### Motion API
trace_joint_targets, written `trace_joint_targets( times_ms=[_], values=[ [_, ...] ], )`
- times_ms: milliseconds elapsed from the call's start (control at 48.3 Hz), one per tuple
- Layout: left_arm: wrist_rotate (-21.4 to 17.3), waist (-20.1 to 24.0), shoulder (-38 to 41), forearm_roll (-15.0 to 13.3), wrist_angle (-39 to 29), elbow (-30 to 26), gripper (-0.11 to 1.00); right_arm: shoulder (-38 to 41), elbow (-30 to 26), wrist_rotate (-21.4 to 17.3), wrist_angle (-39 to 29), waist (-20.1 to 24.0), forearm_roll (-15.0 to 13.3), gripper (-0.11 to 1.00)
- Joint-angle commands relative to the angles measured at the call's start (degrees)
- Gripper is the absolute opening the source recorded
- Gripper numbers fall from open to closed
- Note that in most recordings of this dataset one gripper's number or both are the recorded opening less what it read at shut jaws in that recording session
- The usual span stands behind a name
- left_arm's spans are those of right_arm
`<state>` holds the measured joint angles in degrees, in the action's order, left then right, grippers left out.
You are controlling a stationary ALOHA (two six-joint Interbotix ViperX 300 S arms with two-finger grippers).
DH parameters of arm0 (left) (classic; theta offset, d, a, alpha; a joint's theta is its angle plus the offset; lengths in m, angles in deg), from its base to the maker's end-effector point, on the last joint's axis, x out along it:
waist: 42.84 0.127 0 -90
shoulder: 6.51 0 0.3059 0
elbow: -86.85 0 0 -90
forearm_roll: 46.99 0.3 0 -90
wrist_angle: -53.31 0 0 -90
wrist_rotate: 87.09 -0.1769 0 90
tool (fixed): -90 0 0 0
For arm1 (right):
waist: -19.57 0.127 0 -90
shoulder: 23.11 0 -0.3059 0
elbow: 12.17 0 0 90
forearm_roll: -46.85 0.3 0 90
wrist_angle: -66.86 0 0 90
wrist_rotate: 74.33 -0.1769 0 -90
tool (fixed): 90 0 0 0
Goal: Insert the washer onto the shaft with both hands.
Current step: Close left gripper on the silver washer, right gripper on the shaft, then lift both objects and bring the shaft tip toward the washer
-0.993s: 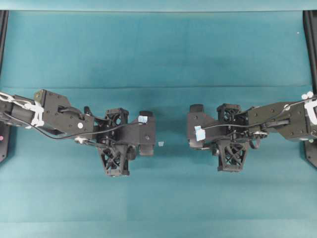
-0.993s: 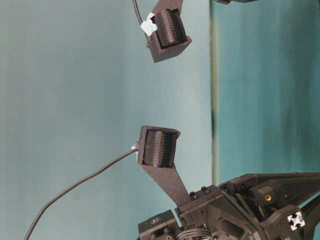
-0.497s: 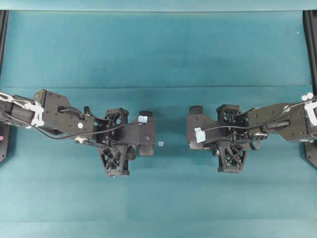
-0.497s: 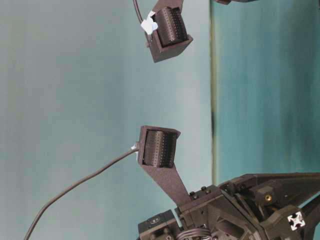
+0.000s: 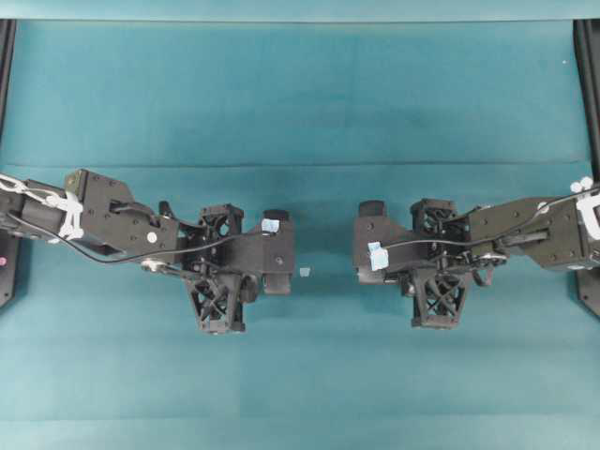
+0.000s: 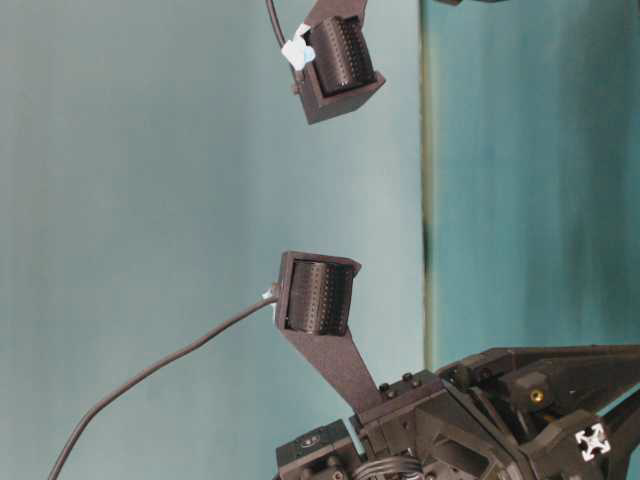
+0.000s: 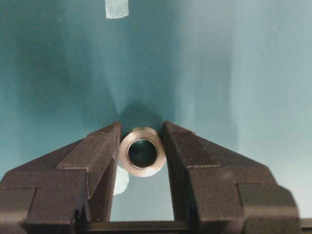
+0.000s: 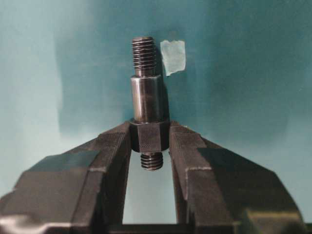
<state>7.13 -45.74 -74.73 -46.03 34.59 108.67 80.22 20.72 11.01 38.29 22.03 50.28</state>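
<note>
In the left wrist view the washer [image 7: 129,155], a thick grey metal ring with a dark hole facing the camera, is pinched between my left gripper's [image 7: 141,129] black fingers. The right wrist view shows the shaft [image 8: 146,97], dark and stepped with threaded ends, lying roughly level. My right gripper [image 8: 149,127] is shut on its hexagonal section, and the long end points toward the left gripper. From overhead, the left gripper [image 5: 279,255] and right gripper [image 5: 367,248] face each other across a short gap above the teal mat. Washer and shaft are hidden there.
A pale blue tape bit [image 5: 305,272] lies on the teal mat [image 5: 300,103] in the gap between the grippers; it shows in the left wrist view; the right wrist view shows another tape bit [image 7: 117,8]. Black frame rails [image 5: 587,75] run along both mat sides.
</note>
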Motion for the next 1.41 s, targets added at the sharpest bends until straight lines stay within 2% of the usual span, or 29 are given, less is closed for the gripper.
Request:
trace_joint_targets(
  times_ms=[0,579,828,1159,1386],
  values=[
    [0.09,-0.26,-0.44,-0.09,0.09,-0.18,0.35,0.35,-0.26,-1.23,0.35,1.76,0.70,0.00],
    [-0.09,-0.26,-0.53,0.00,0.09,-0.09,0.35,0.26,-0.26,-0.97,0.70,2.02,0.26,0.00],
    [-0.53,-0.35,-2.55,0.09,0.97,0.18,0.35,-1.58,0.53,-1.41,5.10,2.02,0.35,0.00],
    [-1.23,-0.44,-9.40,0.18,14.33,6.94,0.35,-6.15,3.43,-2.20,11.87,2.02,0.62,0.00],
    [-0.97,-0.88,-15.29,0.18,26.02,12.39,0.35,-9.76,8.26,-5.89,24.17,2.20,0.62,0.00]
  ],
)
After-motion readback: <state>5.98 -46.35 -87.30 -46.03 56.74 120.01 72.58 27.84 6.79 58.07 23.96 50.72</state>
